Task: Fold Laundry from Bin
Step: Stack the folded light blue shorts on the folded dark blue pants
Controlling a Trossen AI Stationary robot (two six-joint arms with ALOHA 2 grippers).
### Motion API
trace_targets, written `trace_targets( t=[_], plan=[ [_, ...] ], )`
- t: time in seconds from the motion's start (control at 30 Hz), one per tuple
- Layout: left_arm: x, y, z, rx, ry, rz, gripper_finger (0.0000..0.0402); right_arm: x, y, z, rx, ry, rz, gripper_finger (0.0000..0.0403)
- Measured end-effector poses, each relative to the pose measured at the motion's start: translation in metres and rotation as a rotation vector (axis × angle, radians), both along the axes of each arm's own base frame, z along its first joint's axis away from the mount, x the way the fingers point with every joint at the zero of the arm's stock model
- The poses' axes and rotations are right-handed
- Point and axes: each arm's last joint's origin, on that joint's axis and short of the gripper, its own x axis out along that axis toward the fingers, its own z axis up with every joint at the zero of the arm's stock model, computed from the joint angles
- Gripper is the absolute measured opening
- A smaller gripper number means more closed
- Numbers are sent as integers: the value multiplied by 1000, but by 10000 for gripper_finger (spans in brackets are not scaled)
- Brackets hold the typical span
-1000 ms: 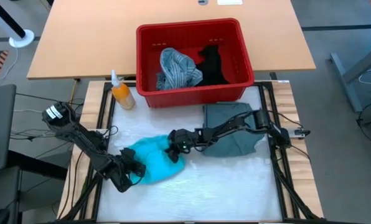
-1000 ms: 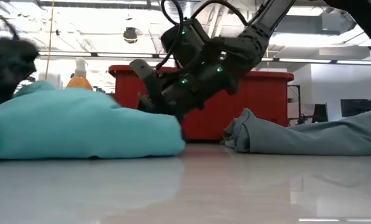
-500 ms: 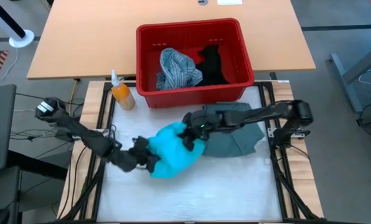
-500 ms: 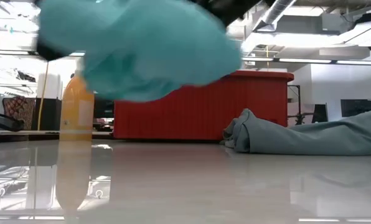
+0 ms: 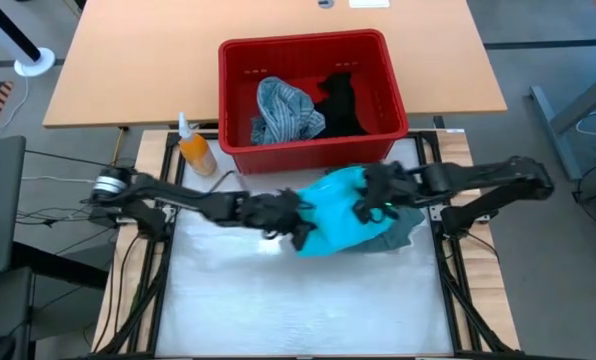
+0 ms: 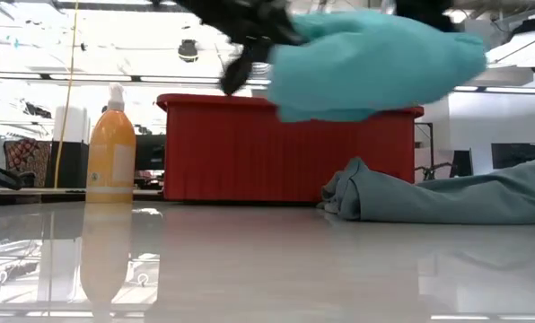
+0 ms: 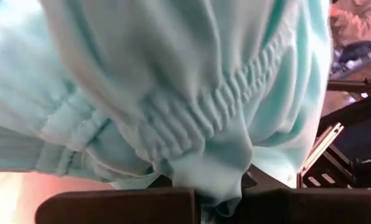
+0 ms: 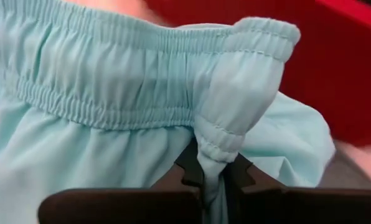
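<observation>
The bright turquoise garment (image 5: pixel 333 210) hangs bunched in the air between my two grippers, over the table's right half. In the low view the turquoise garment (image 6: pixel 371 58) is clear of the table. My left gripper (image 5: pixel 298 230) is shut on its left end and my right gripper (image 5: pixel 366 208) on its right end. Below it a grey-green garment (image 5: pixel 403 222) lies flat on the table. The red bin (image 5: pixel 378 135) stands on the far side, with a striped shirt (image 5: pixel 278 110) and a black garment (image 5: pixel 340 100) inside. My left gripper (image 7: pixel 220 194) pinches a gathered fold of the cloth (image 7: pixel 210 174) just below the elastic band between its two fingers. It reaches in slanting down from the table's left. The garment is lifted clear and sags from the hold. My right gripper (image 8: pixel 213 180) pinches a folded-over bit of the elastic waistband (image 8: pixel 216 149) between its two fingers, several layers. It comes slanting down from the table's right. The garment is off the table, and the waistband runs slack toward the other hold.
An orange pump bottle (image 5: pixel 196 152) stands at the far left of the white mat, beside the bin. The grey-green garment (image 6: pixel 438 197) covers the mat's right side. The mat's near half (image 5: pixel 298 310) is bare.
Both grippers have risen and gone toward the table's right and far side, shut on the turquoise garment all the while. The garment, which lay heaped on the near left of the mat, is lifted clear and now hangs over the grey-green garment.
</observation>
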Motion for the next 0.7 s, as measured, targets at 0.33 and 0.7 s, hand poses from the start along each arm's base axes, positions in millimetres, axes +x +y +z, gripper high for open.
trace_targets(
  t=[0.33,0.7],
  plan=[
    [94,36,-14,18,82,-91,0,-62,-10,-68,16,29,-209,35],
    [106,57,-43,-13,312,30,12,-78,-20,-112,71,106,-309,57]
  ],
)
